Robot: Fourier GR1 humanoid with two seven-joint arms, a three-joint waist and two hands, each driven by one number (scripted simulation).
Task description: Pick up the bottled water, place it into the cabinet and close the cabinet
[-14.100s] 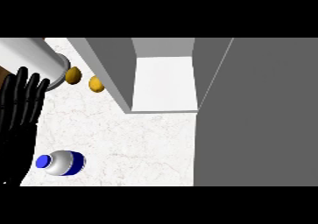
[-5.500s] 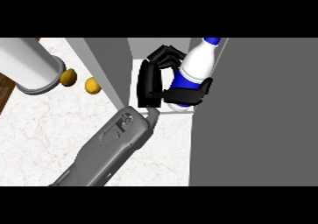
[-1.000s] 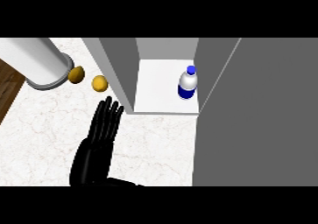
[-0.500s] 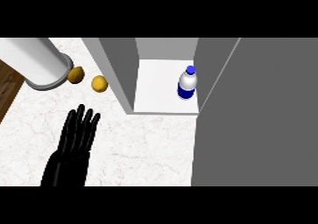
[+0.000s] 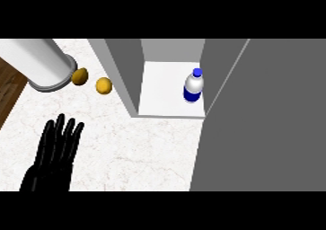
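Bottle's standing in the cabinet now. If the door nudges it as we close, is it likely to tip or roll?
The bottled water stands upright, tall and narrow, so a knock high up would probably tip it. Its round body would then likely roll on the smooth cabinet floor. It sits near the right wall, which may limit travel.

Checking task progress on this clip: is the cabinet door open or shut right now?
Open. The cabinet interior shows, with the bottled water standing upright on its white floor, and the grey door is swung out at the right.

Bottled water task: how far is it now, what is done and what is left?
Done: the bottled water stands upright inside the open cabinet. In hand: nothing; the left hand is open over the counter, empty. Left: closing the cabinet door.
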